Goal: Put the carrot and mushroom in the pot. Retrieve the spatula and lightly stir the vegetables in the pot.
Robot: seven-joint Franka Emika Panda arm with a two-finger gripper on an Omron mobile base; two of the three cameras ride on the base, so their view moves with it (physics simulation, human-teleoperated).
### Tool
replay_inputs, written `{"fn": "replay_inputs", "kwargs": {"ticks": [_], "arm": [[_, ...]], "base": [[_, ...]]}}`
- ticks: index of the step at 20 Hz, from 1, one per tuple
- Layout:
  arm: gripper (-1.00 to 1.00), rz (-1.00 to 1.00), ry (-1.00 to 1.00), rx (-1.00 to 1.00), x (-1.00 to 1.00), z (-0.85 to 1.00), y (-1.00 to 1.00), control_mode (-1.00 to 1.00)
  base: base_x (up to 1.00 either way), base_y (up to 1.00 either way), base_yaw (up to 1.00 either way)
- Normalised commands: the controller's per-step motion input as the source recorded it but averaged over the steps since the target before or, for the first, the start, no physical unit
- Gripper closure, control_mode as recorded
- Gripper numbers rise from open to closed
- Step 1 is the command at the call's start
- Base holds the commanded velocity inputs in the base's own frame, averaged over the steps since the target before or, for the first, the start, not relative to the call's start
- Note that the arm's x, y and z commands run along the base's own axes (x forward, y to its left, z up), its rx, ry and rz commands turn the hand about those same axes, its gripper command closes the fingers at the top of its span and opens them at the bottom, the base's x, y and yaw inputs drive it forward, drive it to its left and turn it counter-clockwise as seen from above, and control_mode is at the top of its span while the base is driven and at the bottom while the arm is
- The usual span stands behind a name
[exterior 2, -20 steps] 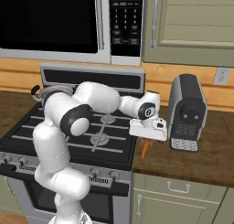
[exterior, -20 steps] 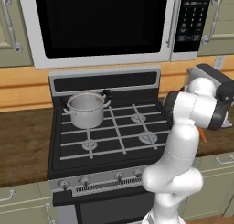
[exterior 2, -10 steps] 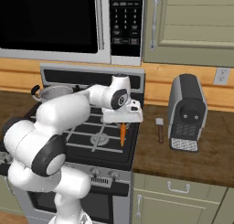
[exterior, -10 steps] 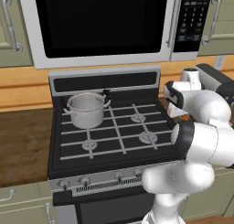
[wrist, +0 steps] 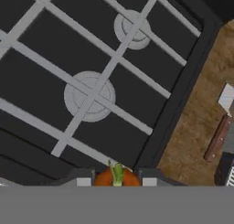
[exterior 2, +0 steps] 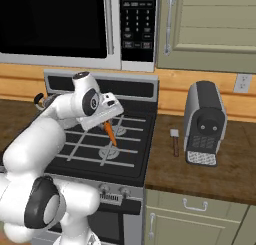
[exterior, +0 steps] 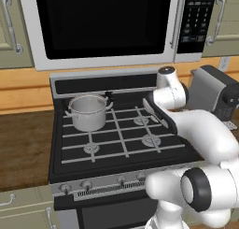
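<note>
My gripper [exterior 2: 107,124] is shut on the orange carrot [exterior 2: 110,133], which hangs point-down above the stove's right-hand burners. In the hand view the carrot's green-tufted top [wrist: 116,176] sits between the fingertips of the gripper [wrist: 116,182], over the front right burner. The shiny steel pot [exterior: 88,111] stands on the back left burner, well to the left of my hand. The spatula [exterior 2: 175,141], brown-handled with a pale blade, lies on the wooden counter right of the stove, and the hand view shows the spatula [wrist: 218,136] at its right edge. The mushroom is out of view.
A grey coffee machine [exterior 2: 202,124] stands on the counter right of the spatula. The microwave [exterior: 102,25] hangs over the stove [exterior: 116,144]. Wooden counter [exterior: 23,148] extends left of the stove.
The arm has swung left from the counter by the coffee machine to above the stove's right burners, carrying the carrot with it. The pot and spatula have not moved.
</note>
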Motion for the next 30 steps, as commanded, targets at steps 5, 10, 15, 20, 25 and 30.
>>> {"fn": "replay_inputs", "kwargs": {"ticks": [5, 10, 15, 20, 25, 30], "arm": [[1.0, 0.42, -0.22, -0.2, 0.0, 0.29, 1.0, -1.0], [1.0, 0.35, -0.23, -0.18, 0.0, 0.28, 1.0, -1.0], [1.0, 0.28, -0.1, -0.05, 0.03, 0.51, 1.0, -1.0], [1.0, 0.22, -0.07, -0.02, 0.28, 0.41, 0.99, -1.0], [1.0, 0.22, -0.02, -0.1, 0.35, 0.01, 0.94, -1.0], [1.0, 0.2, -0.06, -0.14, 0.34, 0.0, 0.7, -1.0]], "base": [[0.0, 0.0, 0.0], [0.0, 0.0, 0.0], [0.0, 0.0, 0.0], [0.0, 0.0, 0.0], [0.0, 0.0, 0.0], [0.0, 0.0, 0.0]]}}
